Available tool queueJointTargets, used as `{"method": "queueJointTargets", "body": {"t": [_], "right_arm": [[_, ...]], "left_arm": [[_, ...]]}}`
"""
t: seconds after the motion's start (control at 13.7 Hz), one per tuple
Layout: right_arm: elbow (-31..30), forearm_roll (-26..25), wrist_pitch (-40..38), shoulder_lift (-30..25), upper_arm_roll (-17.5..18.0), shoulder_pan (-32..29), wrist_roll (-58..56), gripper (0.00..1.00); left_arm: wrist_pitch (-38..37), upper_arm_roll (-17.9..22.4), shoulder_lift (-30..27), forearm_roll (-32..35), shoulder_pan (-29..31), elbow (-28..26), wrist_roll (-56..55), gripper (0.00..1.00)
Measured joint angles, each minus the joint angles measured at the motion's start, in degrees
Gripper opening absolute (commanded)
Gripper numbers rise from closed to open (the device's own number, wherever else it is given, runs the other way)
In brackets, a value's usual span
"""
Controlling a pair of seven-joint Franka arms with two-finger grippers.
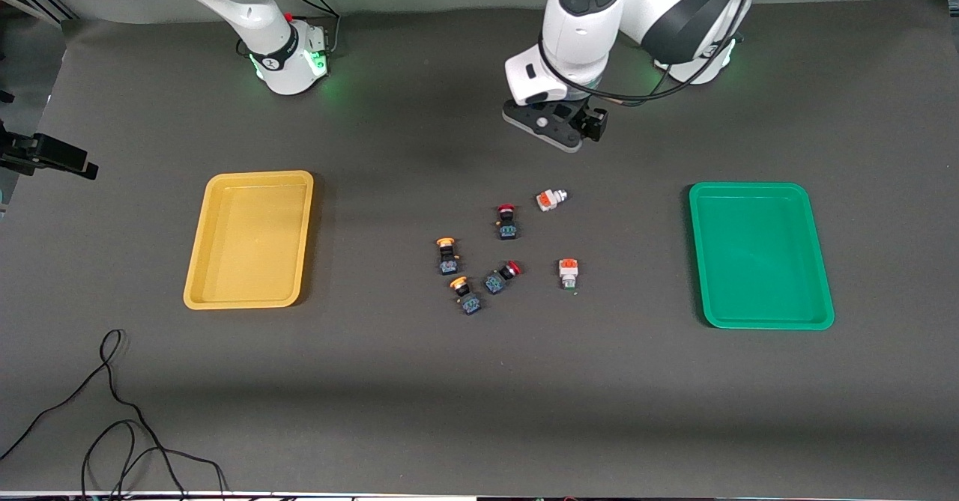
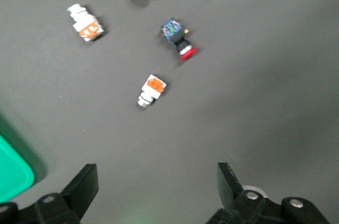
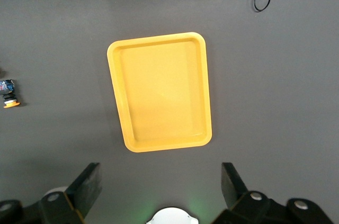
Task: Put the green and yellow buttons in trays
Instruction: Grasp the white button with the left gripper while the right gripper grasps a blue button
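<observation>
Overhead, the front view shows the yellow tray [image 1: 249, 240] toward the right arm's end of the table and the green tray [image 1: 760, 254] toward the left arm's end, both holding nothing; six switches lie loose between them: two yellow-capped buttons [image 1: 447, 255] [image 1: 464, 295], two red-capped switches [image 1: 507, 222] [image 1: 501, 276], and two white-bodied buttons [image 1: 551, 199] [image 1: 569, 272]; the left gripper [image 1: 558, 128] hangs over bare mat near the left arm's base, its fingers hidden under the wrist; the right arm waits, cut off at the top edge, its gripper partly in frame at the left edge; next, the left wrist view shows the left gripper [image 2: 156, 187] spread wide and holding nothing, one yellow cap clipped at the edge, only a corner of the green tray [image 2: 13, 163] showing; lastly, the right wrist view shows the right gripper [image 3: 161, 187] also parted and bare, over the yellow tray [image 3: 119, 49], one yellow-capped button [image 3: 9, 94] at the edge
</observation>
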Motion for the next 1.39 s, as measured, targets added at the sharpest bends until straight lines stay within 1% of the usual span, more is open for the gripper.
{"method": "queueJointTargets", "body": {"t": [0.15,0.37,0.51,0.73,0.88,1.1,1.39], "right_arm": [[0.0,0.0,0.0,0.6,0.1,0.2,0.0,1.00],[0.0,0.2,0.0,1.1,0.4,0.7,0.0,1.00],[0.0,1.9,1.0,1.7,0.5,2.1,0.8,1.00],[0.0,4.5,4.5,3.6,0.6,5.5,6.8,1.00],[-0.1,4.5,7.6,6.0,0.7,9.3,11.8,1.00],[-0.1,4.5,12.5,10.6,0.8,13.4,18.2,1.00],[-0.1,4.5,21.7,17.6,0.8,18.2,25.9,1.00]], "left_arm": [[0.0,0.2,0.0,0.0,-0.1,-1.1,5.0,1.00],[1.3,0.6,-0.1,0.0,0.0,-3.0,7.6,1.00],[8.2,0.5,0.0,0.0,-0.1,-7.6,8.0,1.00],[20.3,0.5,1.2,0.0,-0.5,-15.9,8.5,1.00],[25.7,0.5,4.0,0.0,-1.0,-18.2,8.6,1.00],[32.3,0.5,9.7,0.1,-1.6,-18.5,8.8,1.00],[40.1,0.5,16.7,0.3,-1.9,-18.5,8.8,1.00]]}}
